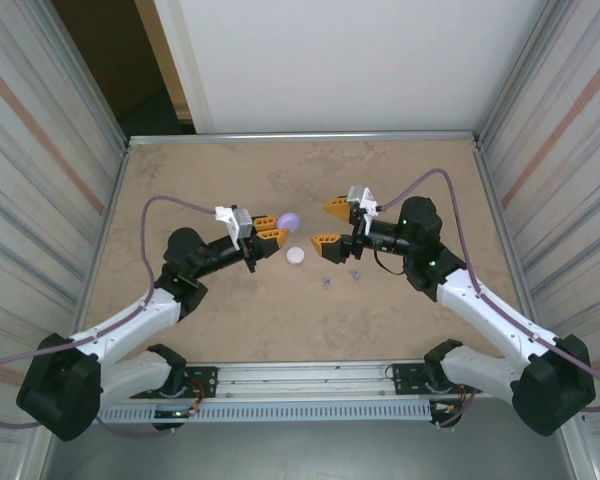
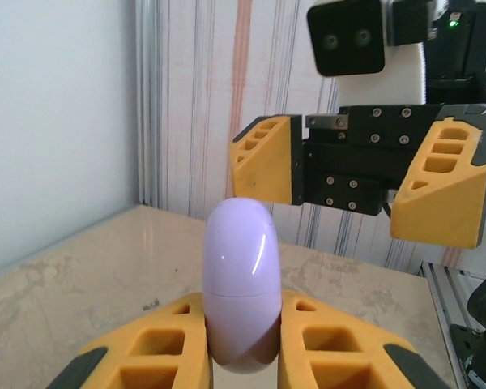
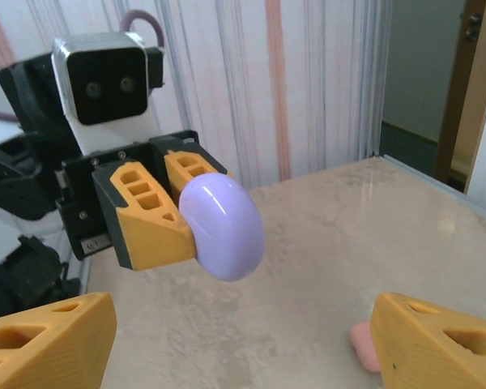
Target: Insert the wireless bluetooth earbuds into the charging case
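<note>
Bare tabletop (image 1: 180,180) is left on every side out to its edges. The purple case (image 1: 290,220) is clamped in the left gripper (image 1: 278,228), raised mid-table. The right gripper (image 1: 330,224) is held spread wide, facing it. Two earbuds (image 1: 326,282) are seen lying on the table near the white case (image 1: 297,255).

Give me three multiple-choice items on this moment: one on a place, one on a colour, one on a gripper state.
1. Where is the white case? A held in the air; B on the table, between the two arms; C on the floor.
2. The left gripper holds a case of which colour? A purple; B white; C black.
3. How is the right gripper? A shut on something; B shut, empty; C open.
Answers: 1 B, the top view shows it lying on the tabletop; 2 A, the left wrist view shows the purple case clamped in it; 3 C, its jaws stand wide apart with nothing between them.
</note>
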Controlling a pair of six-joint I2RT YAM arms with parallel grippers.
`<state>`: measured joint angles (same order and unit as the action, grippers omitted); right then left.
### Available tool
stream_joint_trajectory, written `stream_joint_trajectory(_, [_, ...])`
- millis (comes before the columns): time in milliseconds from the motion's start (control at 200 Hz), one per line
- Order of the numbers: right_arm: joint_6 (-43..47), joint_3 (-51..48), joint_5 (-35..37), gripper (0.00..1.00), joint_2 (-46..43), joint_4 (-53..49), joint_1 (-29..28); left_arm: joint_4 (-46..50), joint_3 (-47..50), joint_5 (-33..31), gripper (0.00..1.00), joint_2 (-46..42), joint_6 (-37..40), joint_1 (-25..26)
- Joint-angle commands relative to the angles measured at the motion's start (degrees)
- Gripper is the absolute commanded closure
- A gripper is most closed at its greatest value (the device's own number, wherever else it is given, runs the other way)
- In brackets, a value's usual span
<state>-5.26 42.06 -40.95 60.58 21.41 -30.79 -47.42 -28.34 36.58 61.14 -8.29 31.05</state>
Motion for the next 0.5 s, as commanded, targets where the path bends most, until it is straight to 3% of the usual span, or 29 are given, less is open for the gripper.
stream_joint_trajectory(0, [-4.1,-0.4,-1.6,0.18,-0.5,6.3,-0.5,-5.5,1.0,1.7,1.00,-1.2,2.1,0.5])
stream_joint_trajectory(496, [-3.0,5.4,-0.3,0.18,7.4,7.1,-4.4,-5.0,1.0,2.2,1.00,-1.5,3.5,0.9])
